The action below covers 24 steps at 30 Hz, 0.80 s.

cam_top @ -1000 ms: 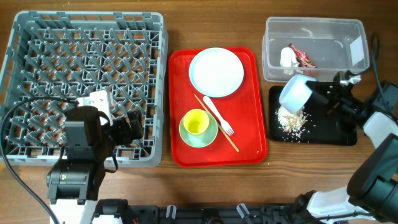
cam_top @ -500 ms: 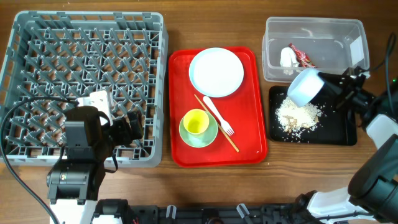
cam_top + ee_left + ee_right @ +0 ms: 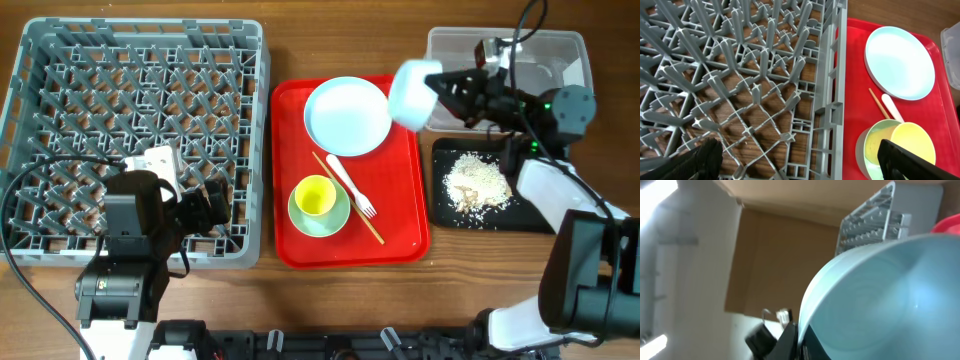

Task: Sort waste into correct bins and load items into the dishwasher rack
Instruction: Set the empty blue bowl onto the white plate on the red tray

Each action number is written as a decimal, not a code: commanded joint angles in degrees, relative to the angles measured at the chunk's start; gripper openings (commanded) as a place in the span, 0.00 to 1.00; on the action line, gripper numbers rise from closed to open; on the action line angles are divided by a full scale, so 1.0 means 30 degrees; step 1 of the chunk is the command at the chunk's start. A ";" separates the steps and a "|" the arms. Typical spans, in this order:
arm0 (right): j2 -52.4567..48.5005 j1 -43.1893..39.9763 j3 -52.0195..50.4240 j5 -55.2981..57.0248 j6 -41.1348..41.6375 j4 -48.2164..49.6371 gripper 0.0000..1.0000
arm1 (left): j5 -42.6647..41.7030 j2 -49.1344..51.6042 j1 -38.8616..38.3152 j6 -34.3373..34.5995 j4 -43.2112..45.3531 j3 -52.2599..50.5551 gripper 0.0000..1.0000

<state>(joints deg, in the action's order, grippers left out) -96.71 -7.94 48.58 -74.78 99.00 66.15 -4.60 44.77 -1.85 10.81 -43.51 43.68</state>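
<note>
Right gripper [image 3: 449, 93] clamped on rim of pale blue round bowl [image 3: 411, 94], tipped sideways above red plastic tray [image 3: 290, 230]. Bowl looks rigid, light, slick, breakable; rim pinch suits. Left gripper [image 3: 800, 161] fingers apart over grey dishwasher rack [image 3: 832, 90].

A brown wooden table [image 3: 340, 40] is filling the overhead view, grain showing. In the right wrist view, a pale wall [image 3: 690, 280] is sitting next to a big brown panel [image 3: 770, 265], and a bright light strip [image 3: 655, 192] is glaring in the top left corner.
</note>
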 commanded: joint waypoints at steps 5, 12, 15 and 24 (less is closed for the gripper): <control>-0.0051 0.2550 0.5435 0.3490 -0.8830 -1.0841 0.05 | -0.0240 -0.0058 0.0051 0.0029 0.0044 0.0321 1.00; -0.0058 0.6193 0.9581 0.9821 -2.2039 -2.7183 0.05 | -0.0240 -0.0058 0.0051 0.0029 0.0051 0.0321 1.00; -0.0073 0.8495 0.9595 1.5948 -2.5427 -2.9296 0.05 | -0.0240 -0.0066 0.0051 0.0029 0.0051 0.0321 1.00; -0.4218 1.3508 0.9588 2.6425 -2.9376 -2.9572 0.05 | -0.0240 -0.0058 0.0051 0.0029 0.0036 0.0321 1.00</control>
<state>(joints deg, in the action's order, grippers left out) -104.31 32.56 76.29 -0.73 11.51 -22.68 -4.60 44.77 -1.85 10.81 -43.51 43.72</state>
